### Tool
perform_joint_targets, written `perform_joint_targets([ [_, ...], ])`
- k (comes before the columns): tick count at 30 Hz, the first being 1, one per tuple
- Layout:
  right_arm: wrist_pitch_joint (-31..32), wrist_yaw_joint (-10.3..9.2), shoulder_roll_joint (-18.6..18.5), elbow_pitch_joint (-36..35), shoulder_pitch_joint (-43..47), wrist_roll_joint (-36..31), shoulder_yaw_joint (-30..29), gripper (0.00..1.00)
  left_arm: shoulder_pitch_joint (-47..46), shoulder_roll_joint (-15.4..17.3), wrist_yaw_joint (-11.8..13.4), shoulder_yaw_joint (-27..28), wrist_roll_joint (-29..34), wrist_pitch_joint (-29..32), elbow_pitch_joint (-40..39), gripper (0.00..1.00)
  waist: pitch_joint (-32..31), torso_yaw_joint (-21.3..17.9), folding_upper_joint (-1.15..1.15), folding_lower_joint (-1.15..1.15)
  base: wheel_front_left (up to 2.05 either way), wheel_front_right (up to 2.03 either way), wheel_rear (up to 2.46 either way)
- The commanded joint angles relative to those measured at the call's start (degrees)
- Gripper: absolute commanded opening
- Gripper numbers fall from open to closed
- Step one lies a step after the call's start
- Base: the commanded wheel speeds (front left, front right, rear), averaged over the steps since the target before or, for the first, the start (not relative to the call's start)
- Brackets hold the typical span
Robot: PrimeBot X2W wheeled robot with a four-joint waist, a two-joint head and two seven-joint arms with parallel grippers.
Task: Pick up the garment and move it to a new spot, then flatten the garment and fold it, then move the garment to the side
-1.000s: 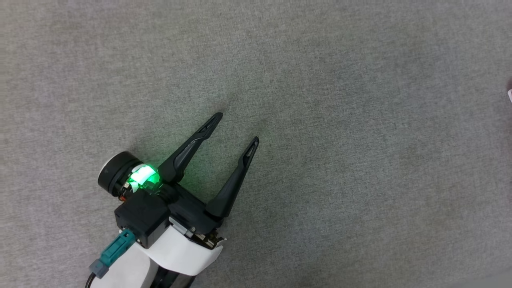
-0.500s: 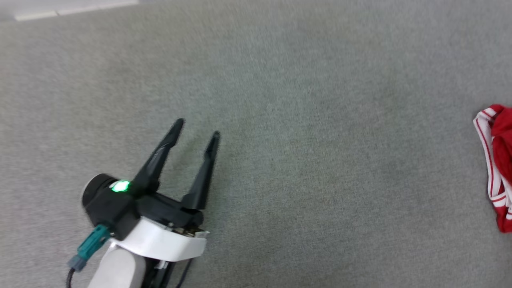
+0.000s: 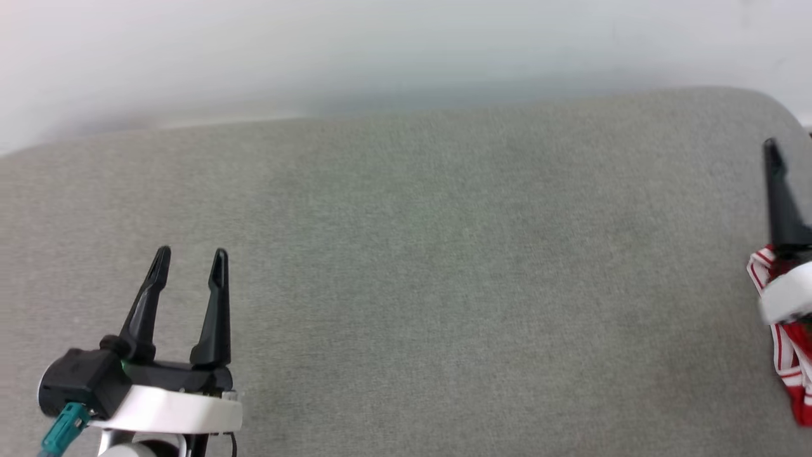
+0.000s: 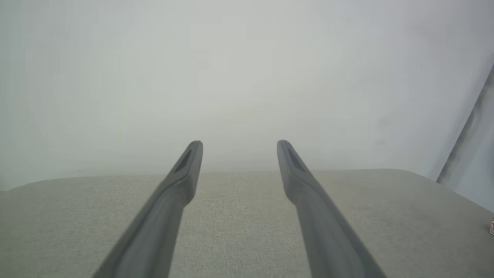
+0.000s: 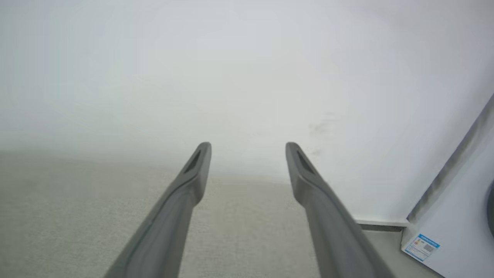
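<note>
Lying bunched at the far right edge of the head view, the shirt (image 3: 790,355) shows red cloth with red-and-white striped trim. It rests on the gray cushion (image 3: 444,285), partly cut off by the frame and partly covered by the white wrist of the right gripper (image 5: 249,148); whether that wrist touches it I cannot tell. One dark finger (image 3: 779,203) of that gripper rises above the shirt. The right wrist view shows both its fingers spread wide with nothing between them, pointing over the cushion toward a white wall (image 5: 247,58), with a white box (image 5: 455,216) bearing a small label (image 5: 421,247) at the lower right. The left gripper (image 3: 190,257) sits at the lower left of the head view, well apart from the shirt, its fingers also spread and empty above the cushion.
</note>
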Motion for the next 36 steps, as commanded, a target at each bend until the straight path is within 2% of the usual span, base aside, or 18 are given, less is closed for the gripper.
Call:
perform_joint_targets([
  [1,-0.8,-0.04,1.6,-0.6,1.1,0.2,0.1,1.00,0.9,-0.2,-0.1,0.3,0.2,-0.1,0.1,1.00,-2.1,1.6,0.00,0.02,0.00,0.00,0.00],
  [8,-7.3,-0.04,7.7,-2.5,8.4,-0.4,2.2,1.00,4.3,-1.8,-0.1,0.7,-0.2,-0.1,2.0,1.00,-4.3,3.0,0.00,0.02,0.00,0.00,0.00],
  [13,-13.0,-0.04,11.3,-0.7,13.1,0.4,2.1,1.00,6.0,-2.3,-0.1,0.6,-0.7,-0.1,3.5,1.00,-5.0,3.6,0.00,0.02,0.00,0.00,0.00],
  [18,-16.7,-0.04,11.9,3.6,15.6,-0.8,3.7,1.00,7.1,-1.5,-0.1,-1.3,-1.2,-0.1,4.2,1.00,-5.4,3.5,0.00,0.02,0.00,0.00,0.00],
  [24,-20.1,-0.04,14.2,7.1,15.3,-2.3,4.4,1.00,7.6,-1.6,-0.1,-0.8,-1.7,-0.1,4.7,1.00,-5.8,3.0,0.00,0.02,0.00,0.00,0.00],
  [36,-21.7,-0.04,15.2,8.9,14.4,-2.7,5.1,1.00,7.6,-1.5,-0.1,-0.8,-0.7,-0.1,3.3,1.00,-6.0,2.4,0.00,0.02,0.00,0.00,0.00],
])
